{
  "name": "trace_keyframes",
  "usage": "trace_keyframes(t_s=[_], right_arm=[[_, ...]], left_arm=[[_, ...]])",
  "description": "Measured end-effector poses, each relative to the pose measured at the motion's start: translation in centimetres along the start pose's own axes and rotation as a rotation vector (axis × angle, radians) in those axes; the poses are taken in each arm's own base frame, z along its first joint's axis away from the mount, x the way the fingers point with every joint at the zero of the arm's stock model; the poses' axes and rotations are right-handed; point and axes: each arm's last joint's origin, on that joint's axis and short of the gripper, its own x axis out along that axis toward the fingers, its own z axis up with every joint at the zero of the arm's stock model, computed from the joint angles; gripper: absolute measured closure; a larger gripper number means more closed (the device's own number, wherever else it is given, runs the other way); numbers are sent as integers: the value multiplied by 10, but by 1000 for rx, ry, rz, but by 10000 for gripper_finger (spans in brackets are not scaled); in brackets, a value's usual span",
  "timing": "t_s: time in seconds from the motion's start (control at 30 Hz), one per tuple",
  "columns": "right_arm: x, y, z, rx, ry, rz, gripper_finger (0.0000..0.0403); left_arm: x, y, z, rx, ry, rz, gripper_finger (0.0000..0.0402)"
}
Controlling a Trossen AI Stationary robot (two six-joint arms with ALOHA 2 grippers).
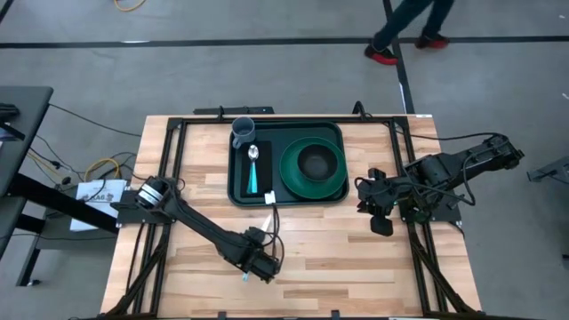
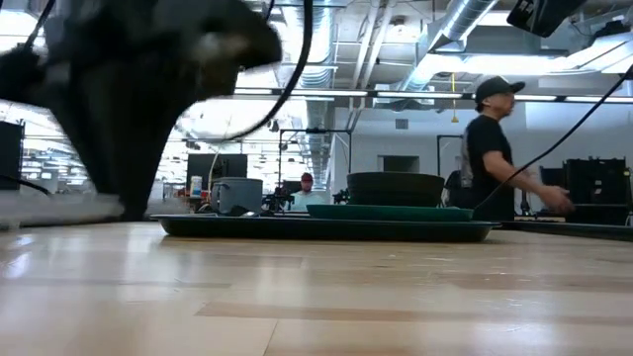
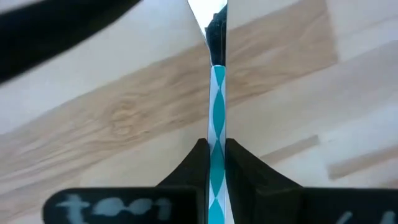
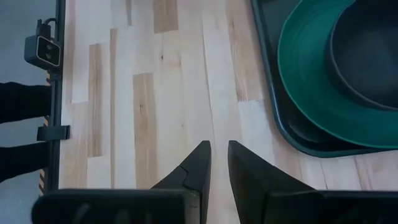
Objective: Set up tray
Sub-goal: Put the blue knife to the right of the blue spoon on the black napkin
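Note:
The dark green tray lies at the table's far middle, seen edge-on in the low view as the tray. In it stand a grey cup, a green plate with a dark bowl, and a teal-handled spoon on a black rectangle. My left gripper is near the tray's near edge, shut on a utensil with a teal-and-white handle and metal end. My right gripper waits to the tray's right, fingers together, holding nothing. My left gripper pinches the utensil's teal-and-white handle between its two fingers, partway along the handle. The utensil shows its flat side, with the metal end reaching out past the fingertips over the bare wood. Whether it is lifted clear of the table, I cannot tell.
Bare wooden tabletop lies near and right of the left gripper. Black frame rails run along both sides of the table. A person walks beyond the far edge and shows as a person in the low view.

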Motion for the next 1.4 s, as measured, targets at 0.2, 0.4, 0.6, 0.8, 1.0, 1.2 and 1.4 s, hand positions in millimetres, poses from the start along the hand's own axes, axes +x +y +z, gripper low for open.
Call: trace_keyframes(t_s=[0.2,0.4,0.6,0.8,1.0,1.2,1.4], right_arm=[[0,-1,-1,-15,12,-6,356],[0,-1,-1,-17,14,-7,356],[0,-1,-2,-17,23,-6,356],[-4,-3,-7,-11,53,-16,356],[-15,-7,-13,8,20,-12,356],[-31,-13,-20,51,-51,-30,356],[-46,-20,-31,124,-92,-32,356]], left_arm=[[-38,-7,2,11,-84,15,391],[-64,-3,27,-29,-203,82,391],[-62,0,83,-13,-262,150,391],[-58,14,160,15,-260,220,391],[-55,35,224,-55,-230,216,391],[-45,50,277,-172,-221,58,391],[-30,73,296,-252,-130,64,391]])
